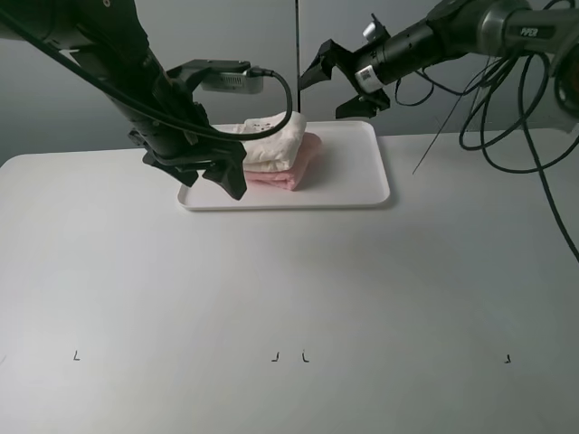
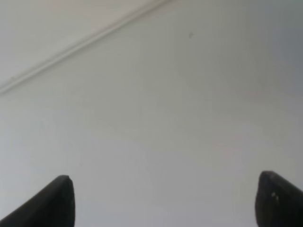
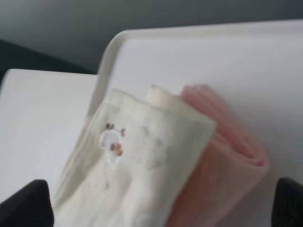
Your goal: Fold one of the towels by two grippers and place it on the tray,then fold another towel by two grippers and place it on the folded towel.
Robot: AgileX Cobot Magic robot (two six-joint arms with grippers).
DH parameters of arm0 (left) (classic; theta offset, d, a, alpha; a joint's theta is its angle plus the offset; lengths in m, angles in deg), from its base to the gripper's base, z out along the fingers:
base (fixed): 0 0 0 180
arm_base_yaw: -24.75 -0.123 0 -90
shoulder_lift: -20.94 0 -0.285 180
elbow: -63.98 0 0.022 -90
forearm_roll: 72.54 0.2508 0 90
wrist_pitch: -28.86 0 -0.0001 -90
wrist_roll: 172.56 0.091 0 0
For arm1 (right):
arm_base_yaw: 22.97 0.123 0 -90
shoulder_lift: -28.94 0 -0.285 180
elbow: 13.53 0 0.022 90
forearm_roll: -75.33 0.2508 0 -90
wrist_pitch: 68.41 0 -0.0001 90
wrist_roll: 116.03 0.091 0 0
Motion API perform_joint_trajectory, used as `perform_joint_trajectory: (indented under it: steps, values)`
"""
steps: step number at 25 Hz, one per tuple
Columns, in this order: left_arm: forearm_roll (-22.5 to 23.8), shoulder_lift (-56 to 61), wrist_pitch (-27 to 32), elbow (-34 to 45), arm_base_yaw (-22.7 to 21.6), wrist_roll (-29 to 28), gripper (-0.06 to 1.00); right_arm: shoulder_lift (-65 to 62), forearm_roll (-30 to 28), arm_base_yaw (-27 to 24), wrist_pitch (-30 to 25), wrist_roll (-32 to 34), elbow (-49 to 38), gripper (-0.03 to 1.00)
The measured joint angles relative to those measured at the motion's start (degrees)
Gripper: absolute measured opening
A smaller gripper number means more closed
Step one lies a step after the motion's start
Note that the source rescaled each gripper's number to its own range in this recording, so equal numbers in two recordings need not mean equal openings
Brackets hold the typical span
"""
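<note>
White tabletop [image 1: 289, 289], matte and plain. Four small dark corner marks [image 1: 76, 355] in a row near front edge, two close together at centre. Grey wall panels [image 1: 271, 36] behind, vertical seam between.

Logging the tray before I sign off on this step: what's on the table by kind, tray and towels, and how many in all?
Pink towel: 1, folded, at the bottom
Cream towel: 1, folded, on top of the pink one
White tray: 1, holding both
Total: 3
</note>
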Motion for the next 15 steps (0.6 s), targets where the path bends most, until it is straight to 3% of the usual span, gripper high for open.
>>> perform_joint_trajectory:
  steps: [3, 9, 15]
  values:
    - [0.0, 0.0, 0.0, 0.0, 0.0, 0.0, 0.98, -5.6, -11.3, -0.4, -1.5, 2.5, 0.1, 1.00]
    - [0.4, 1.2, 0.4, 0.4, 0.0, 0.0, 0.98, -15.9, -26.5, 0.5, -9.5, 5.9, -0.8, 1.00]
    - [1.3, 13.0, -3.3, 8.0, -2.6, -0.9, 0.98, -33.4, -36.7, 0.7, -7.0, 6.9, -19.8, 1.00]
